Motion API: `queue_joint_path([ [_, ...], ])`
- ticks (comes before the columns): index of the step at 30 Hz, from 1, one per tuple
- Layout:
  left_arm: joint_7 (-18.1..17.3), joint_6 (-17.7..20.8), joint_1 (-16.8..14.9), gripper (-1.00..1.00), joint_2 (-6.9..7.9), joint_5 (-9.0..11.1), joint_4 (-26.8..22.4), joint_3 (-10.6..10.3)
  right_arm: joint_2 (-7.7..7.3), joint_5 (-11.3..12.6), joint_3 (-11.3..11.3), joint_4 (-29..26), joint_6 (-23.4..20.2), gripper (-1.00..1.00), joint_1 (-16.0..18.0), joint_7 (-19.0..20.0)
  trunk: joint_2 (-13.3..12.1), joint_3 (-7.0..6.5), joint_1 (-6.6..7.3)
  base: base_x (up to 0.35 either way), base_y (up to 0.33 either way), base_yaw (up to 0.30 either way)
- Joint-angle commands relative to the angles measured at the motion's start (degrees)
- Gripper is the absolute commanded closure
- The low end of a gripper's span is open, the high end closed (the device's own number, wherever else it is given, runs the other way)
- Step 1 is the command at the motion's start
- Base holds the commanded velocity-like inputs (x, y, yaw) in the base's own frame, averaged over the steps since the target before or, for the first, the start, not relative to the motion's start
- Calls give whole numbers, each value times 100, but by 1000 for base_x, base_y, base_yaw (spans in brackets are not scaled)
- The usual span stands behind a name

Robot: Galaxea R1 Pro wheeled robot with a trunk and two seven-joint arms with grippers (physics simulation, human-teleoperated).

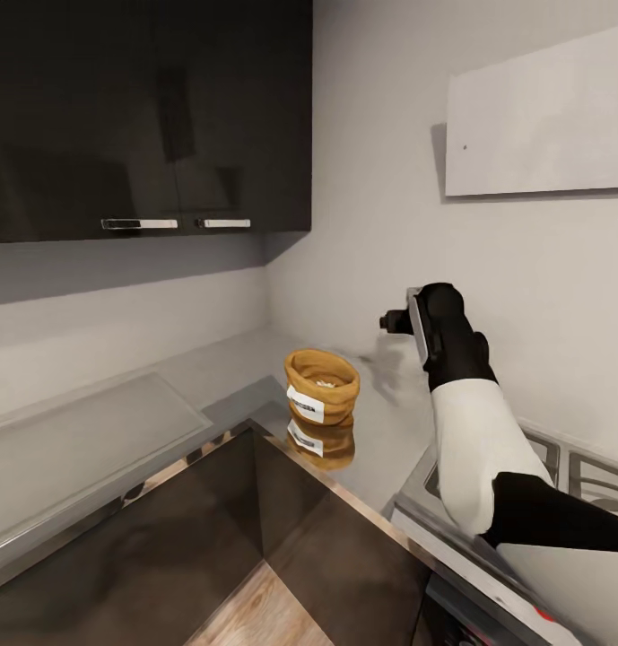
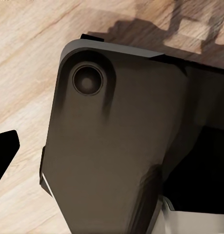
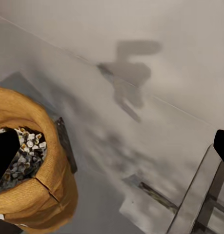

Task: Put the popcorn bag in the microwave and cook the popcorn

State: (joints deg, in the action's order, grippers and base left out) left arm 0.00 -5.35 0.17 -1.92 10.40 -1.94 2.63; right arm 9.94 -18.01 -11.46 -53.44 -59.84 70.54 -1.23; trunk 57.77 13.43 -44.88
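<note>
The popcorn bag (image 1: 322, 386), tan-brown with a rolled rim and a white label, stands upright on the grey countertop (image 1: 210, 377) near the inner corner. Pale kernels show inside the bag (image 3: 43, 195) in the right wrist view. My right gripper (image 1: 391, 321) hovers above the counter to the bag's right, close to the wall, apart from the bag. Its fingers are spread wide, so the right gripper (image 3: 112, 151) is open and holds nothing. One dark left fingertip (image 2: 4, 152) shows over the wood floor. The microwave is out of view.
Dark wall cabinets (image 1: 147, 117) hang over the counter's left run. A pale wall panel (image 1: 542, 117) sits at upper right. A cooktop (image 1: 596, 475) lies right of the bag, under my right forearm. A flat pale panel (image 1: 84, 440) rests on the left counter. Wood floor (image 1: 255, 610) shows below.
</note>
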Motion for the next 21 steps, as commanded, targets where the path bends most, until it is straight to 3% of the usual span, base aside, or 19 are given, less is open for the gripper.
queue_joint_path([
  [1, -2, -8, 1, -100, -2, 23, -9, 24, 6, 6, -16, -2, -16, -100, 8, -11, 4, 7, -1, 0, 0, 0],
  [10, -7, -8, 0, -100, -2, 23, -9, 18, 6, 5, -14, 36, -16, -100, 12, -10, 4, 7, -1, 0, 0, 0],
  [15, -8, -10, 0, -100, -1, 23, -9, 18, 6, 21, -24, 114, -16, -100, 12, -8, 4, 7, -1, 202, 0, 0],
  [21, -8, -10, 0, -100, -2, 23, -9, 25, 6, 22, -39, 802, -16, -100, 12, 83, 4, 7, -1, 23, 0, 0],
])
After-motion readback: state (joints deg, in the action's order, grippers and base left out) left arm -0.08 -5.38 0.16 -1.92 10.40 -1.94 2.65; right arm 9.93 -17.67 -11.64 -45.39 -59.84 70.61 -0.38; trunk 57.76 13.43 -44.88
